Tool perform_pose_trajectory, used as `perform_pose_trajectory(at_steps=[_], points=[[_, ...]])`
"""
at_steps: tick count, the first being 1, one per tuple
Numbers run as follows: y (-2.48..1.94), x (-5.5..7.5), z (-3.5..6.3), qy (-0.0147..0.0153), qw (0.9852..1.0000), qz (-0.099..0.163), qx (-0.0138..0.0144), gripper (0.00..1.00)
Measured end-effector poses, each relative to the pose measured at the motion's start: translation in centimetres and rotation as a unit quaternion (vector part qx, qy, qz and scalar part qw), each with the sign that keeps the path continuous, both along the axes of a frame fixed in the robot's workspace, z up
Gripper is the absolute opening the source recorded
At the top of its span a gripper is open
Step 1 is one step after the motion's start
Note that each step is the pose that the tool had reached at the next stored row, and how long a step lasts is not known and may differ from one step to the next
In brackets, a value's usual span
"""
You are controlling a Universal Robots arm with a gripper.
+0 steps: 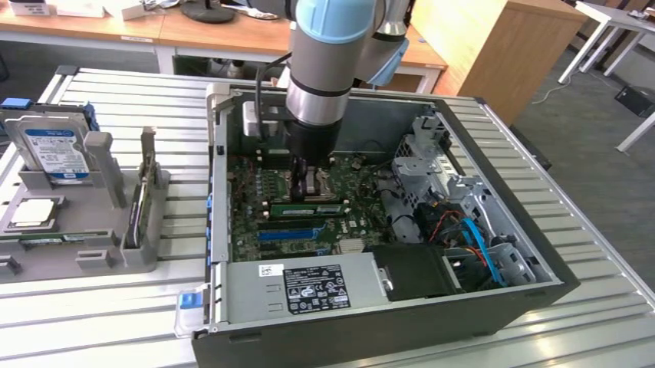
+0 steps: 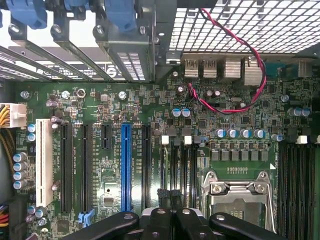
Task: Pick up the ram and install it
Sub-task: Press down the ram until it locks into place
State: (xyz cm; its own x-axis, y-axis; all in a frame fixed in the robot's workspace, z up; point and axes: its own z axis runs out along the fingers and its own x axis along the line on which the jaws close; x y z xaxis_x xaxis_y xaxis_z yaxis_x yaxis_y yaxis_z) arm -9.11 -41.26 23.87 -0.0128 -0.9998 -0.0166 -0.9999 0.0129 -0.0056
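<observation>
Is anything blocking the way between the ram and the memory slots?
Nothing visible does. The shut hand is low over the motherboard, and the ram lies right under it along the memory slots; whether it is seated I cannot tell.

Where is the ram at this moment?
In the exterior view, the ram lies across the motherboard inside the open computer case, just below the gripper and above the blue slot.
</observation>
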Motion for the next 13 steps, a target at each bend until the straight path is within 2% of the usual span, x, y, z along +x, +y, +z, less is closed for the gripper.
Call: perform_pose_trajectory(at_steps=[13], points=[[0.00,0.01,-0.30,-0.0001,1.0000,0.000,0.0000,0.10]])
